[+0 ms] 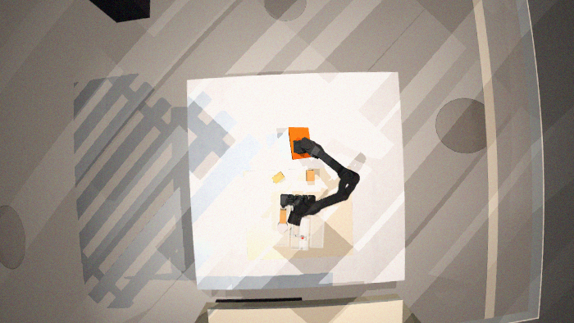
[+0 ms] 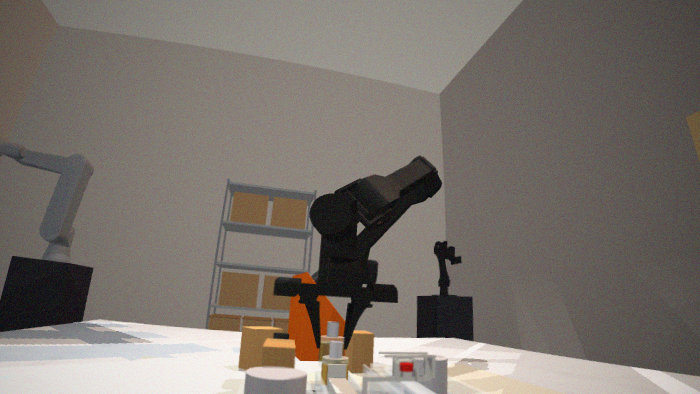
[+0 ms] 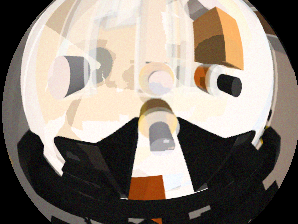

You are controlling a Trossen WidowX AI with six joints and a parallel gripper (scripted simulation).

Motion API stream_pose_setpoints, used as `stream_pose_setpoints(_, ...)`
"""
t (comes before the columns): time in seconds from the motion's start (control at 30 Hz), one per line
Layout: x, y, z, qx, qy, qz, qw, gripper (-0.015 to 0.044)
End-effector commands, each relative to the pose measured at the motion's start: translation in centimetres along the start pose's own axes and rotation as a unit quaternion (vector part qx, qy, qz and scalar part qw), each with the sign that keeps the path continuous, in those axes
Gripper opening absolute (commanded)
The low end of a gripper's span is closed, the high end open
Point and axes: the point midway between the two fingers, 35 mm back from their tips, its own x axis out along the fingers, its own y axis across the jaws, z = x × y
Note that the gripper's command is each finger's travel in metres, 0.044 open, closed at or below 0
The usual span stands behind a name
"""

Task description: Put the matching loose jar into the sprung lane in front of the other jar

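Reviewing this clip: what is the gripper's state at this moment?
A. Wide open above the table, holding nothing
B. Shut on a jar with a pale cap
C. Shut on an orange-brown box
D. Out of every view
B: in the exterior view the gripper has its fingers on either side of the jar, whose pale cap shows between them; the wrist view also shows a jar between the fingers.

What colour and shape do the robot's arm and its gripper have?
The arm is matte black, with boxy links and round joint housings. The black gripper has a wide flat crossbar and two tapering fingers. No cables or markings are visible.
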Motion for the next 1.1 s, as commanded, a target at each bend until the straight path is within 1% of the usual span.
stream_pose_setpoints(0.0,0.0,0.1,0.3,0.001,-0.002,0.003,1.0,0.0)
stream_pose_setpoints(1.07,0.0,0.1,1.7,0.001,-0.002,0.002,1.0,0.0)
